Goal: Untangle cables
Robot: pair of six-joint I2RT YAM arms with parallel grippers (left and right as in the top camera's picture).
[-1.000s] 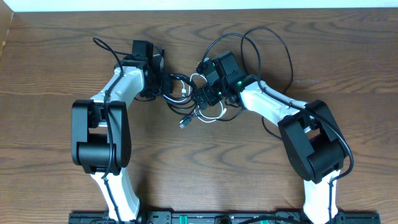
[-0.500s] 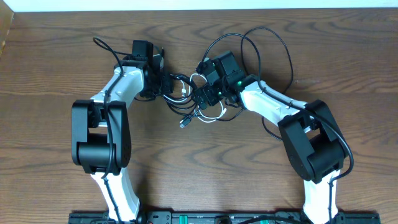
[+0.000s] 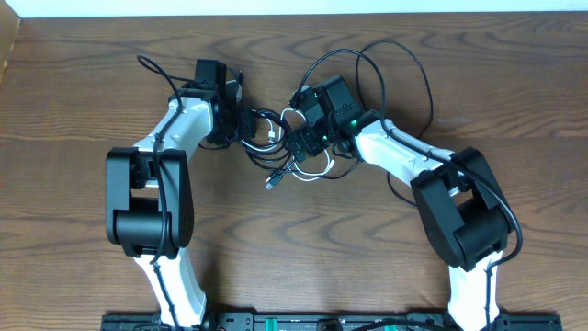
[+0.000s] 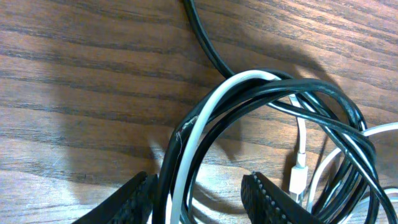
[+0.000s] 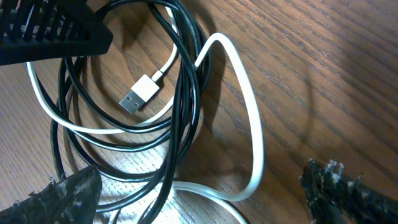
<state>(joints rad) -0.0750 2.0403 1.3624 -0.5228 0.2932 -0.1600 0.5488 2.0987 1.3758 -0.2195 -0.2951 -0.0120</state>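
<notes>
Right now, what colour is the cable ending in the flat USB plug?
White cable, clearest from right wrist.

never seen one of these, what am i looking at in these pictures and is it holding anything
These are two robot arms, white and black, mounted at one edge of a wooden table. The overhead picture looks straight down. The other two come from small cameras on each wrist, so you see that arm's own fingers at the bottom edge. Between the arms lies a tangle of thin cables: black cords and a white cord with a flat metal plug. The left gripper has its fingers either side of the bundle; whether they pinch it is unclear. The right gripper is wide open over the white loop, holding nothing.
</notes>
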